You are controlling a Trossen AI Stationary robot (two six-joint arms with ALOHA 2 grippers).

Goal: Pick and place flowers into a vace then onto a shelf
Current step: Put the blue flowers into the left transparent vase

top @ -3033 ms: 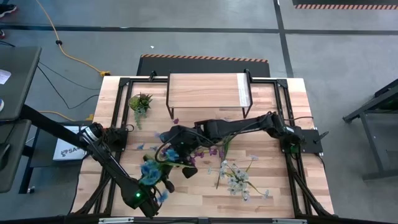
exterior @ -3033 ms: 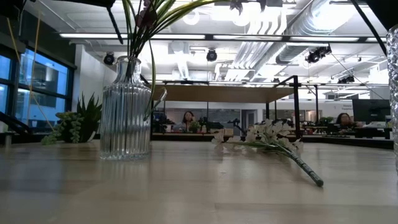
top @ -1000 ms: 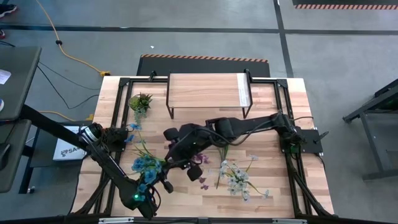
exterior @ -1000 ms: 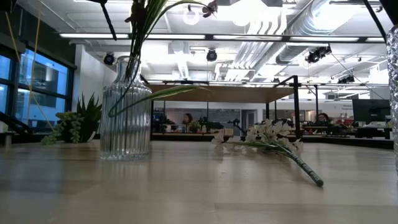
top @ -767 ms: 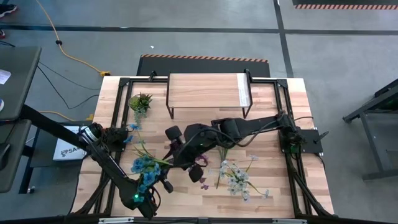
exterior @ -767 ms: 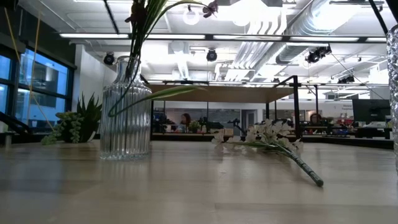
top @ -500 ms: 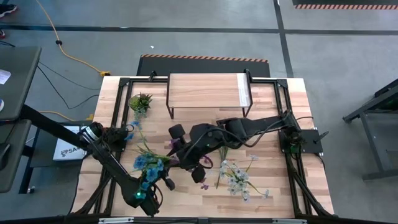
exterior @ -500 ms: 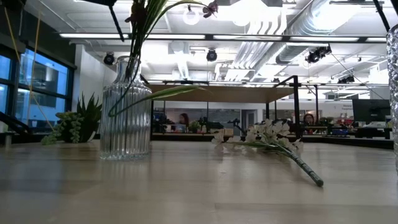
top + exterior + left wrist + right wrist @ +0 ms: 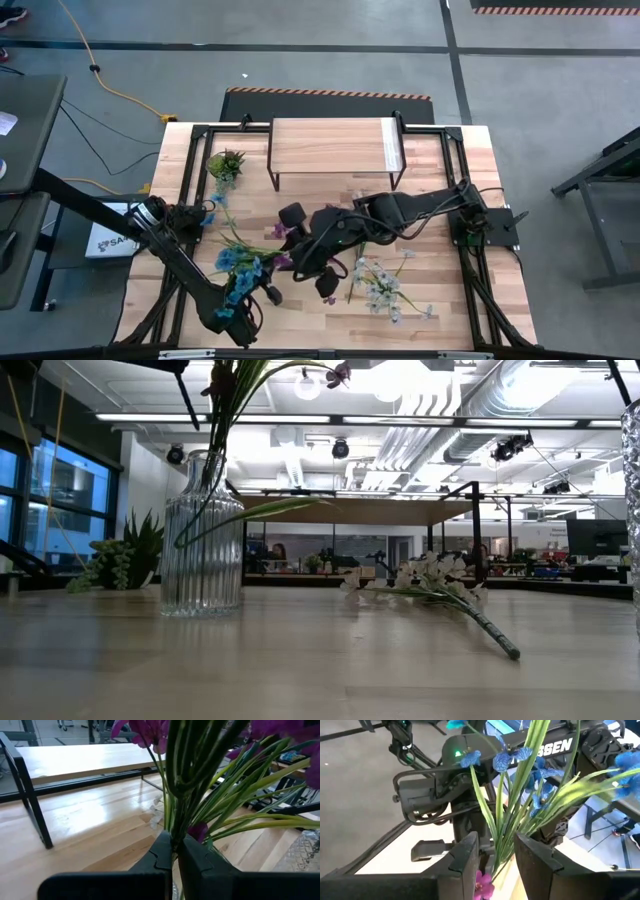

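Tabletop (image 9: 430,300) of pale planks carries the shelf (image 9: 330,147) at twelve o'clock, its plank top bare. Below it, near the table's centre, the right gripper (image 9: 300,255) reaches in from three o'clock, its fingers (image 9: 465,857) narrowly parted around a bundle of green stems with blue flowers (image 9: 520,760). The left gripper (image 9: 262,285) comes up from seven o'clock, its fingers (image 9: 162,857) pinched tight on purple-flower stems (image 9: 177,780). The ribbed glass vase (image 9: 201,535) stands upright with stems rising from its mouth. White flowers (image 9: 378,285) lie flat at five o'clock, well apart from both grippers. A small potted plant (image 9: 226,163) sits at ten o'clock.
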